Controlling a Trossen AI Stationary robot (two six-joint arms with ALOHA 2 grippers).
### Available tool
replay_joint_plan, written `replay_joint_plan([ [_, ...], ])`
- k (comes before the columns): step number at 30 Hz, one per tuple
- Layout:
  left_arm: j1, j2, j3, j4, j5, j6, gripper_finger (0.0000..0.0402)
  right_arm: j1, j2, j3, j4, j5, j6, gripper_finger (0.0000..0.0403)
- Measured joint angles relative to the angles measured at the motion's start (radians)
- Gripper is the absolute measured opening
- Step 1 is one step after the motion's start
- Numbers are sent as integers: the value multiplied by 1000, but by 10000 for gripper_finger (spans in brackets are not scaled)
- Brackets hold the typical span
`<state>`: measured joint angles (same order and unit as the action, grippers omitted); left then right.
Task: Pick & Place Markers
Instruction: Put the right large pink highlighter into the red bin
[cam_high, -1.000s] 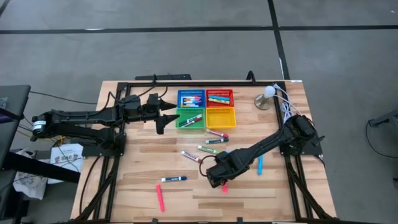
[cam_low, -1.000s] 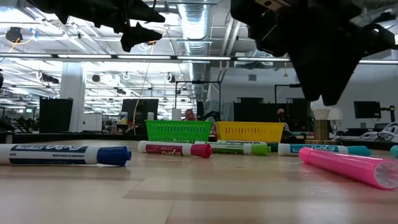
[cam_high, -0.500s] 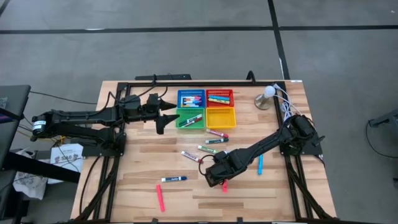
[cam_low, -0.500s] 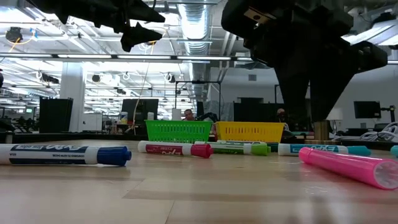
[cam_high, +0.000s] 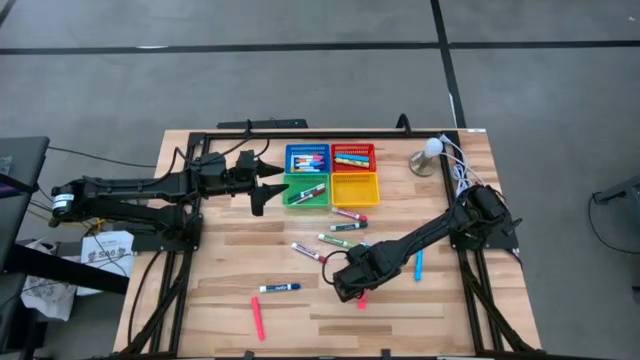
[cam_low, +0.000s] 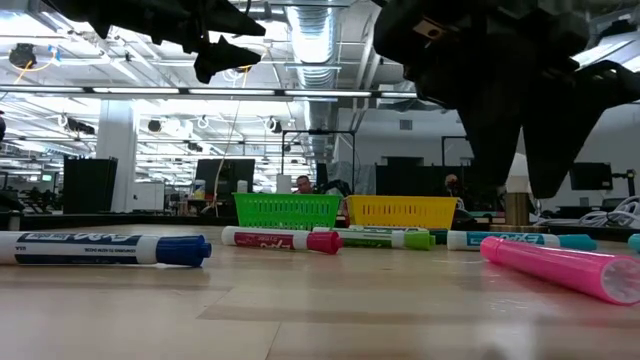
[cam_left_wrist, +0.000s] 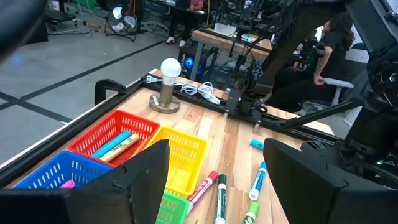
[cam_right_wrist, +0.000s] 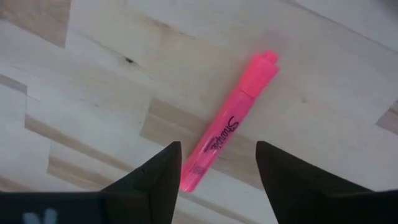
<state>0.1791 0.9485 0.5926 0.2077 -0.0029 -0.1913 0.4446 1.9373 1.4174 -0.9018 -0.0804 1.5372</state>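
Observation:
A pink marker (cam_right_wrist: 227, 127) lies flat on the wooden table near its front edge, right of the middle (cam_high: 361, 299). My right gripper (cam_right_wrist: 219, 144) hangs just above it, pointing down and open, with one finger on either side of the marker's barrel. In the low view its fingertips (cam_low: 520, 185) stand clear above the marker (cam_low: 560, 268). My left gripper (cam_high: 268, 185) waits open in the air, left of the green basket (cam_high: 306, 190), with nothing between its fingers (cam_left_wrist: 216, 149). More markers lie loose on the table and in the baskets.
Blue (cam_high: 307, 158), red (cam_high: 353, 157), green and yellow (cam_high: 355, 189) baskets sit together at the table's far middle. Loose markers lie nearby: a blue-capped one (cam_high: 280, 288), another pink one (cam_high: 258, 318), a light blue one (cam_high: 418, 265) and several in front of the baskets (cam_high: 335, 241). A bulb on a stand (cam_high: 428, 158) sits far right.
My right gripper has opened its fingers over the pink marker, from nearly shut to spread on either side of it. The marker has not moved.

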Motion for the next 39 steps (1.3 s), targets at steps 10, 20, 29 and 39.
replay_joint_plan([
  [10,0,0,0,1,0,0,260,0,100,0,1,-13,0,192],
  [20,0,0,0,2,0,0,260,-9,158,5,19,-38,5,170],
  [29,0,0,0,2,0,1,260,-9,166,4,22,-37,-1,94],
  [39,0,0,0,2,0,4,260,-14,137,0,22,-25,-3,63],
])
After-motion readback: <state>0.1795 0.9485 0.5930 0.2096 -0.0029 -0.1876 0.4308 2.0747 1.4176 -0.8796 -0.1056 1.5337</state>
